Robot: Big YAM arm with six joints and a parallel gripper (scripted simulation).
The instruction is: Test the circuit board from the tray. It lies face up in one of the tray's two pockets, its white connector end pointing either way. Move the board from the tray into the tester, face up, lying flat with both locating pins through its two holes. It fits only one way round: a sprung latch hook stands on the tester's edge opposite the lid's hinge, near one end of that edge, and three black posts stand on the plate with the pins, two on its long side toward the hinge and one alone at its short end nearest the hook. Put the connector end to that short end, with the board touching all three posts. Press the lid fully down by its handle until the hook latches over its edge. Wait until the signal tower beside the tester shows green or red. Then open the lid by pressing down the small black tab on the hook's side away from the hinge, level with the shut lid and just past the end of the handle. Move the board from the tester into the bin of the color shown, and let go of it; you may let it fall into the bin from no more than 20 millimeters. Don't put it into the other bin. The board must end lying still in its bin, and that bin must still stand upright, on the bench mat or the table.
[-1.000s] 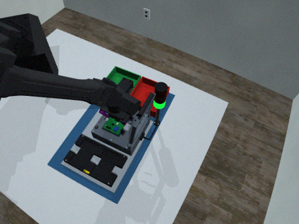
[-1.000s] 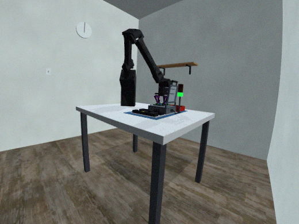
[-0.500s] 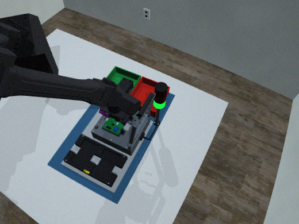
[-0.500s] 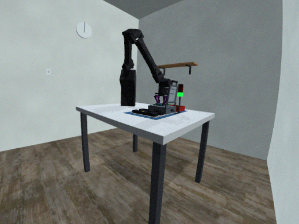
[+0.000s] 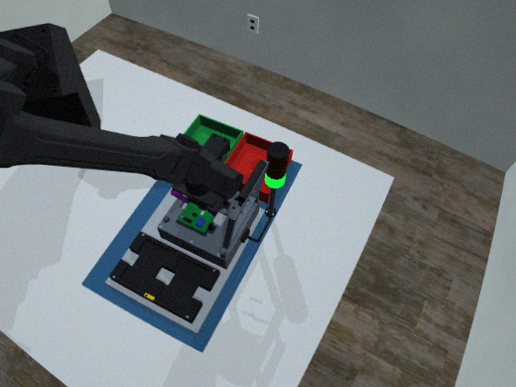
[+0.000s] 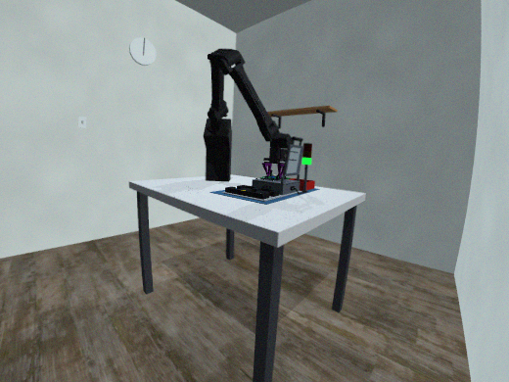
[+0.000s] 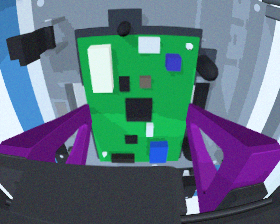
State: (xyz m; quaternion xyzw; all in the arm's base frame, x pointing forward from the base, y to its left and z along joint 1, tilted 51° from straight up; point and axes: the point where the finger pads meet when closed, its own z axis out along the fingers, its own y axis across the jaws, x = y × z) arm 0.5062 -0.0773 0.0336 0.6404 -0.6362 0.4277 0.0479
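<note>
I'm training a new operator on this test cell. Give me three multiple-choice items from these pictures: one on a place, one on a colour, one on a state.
1. Where is the board?
A. in the tray
B. on the tester's plate
C. in the red bin

2. What colour does the tower show?
A. green
B. red
C. none

3. How is the lid?
A. shut and latched
B. missing
C. raised open

Key: 1 B, the wrist view shows it on the grey tester, below the open gripper fingers; the tray pockets hold nothing. 2 A, the lit band is green. 3 C, it stands up beside the plate.
</note>
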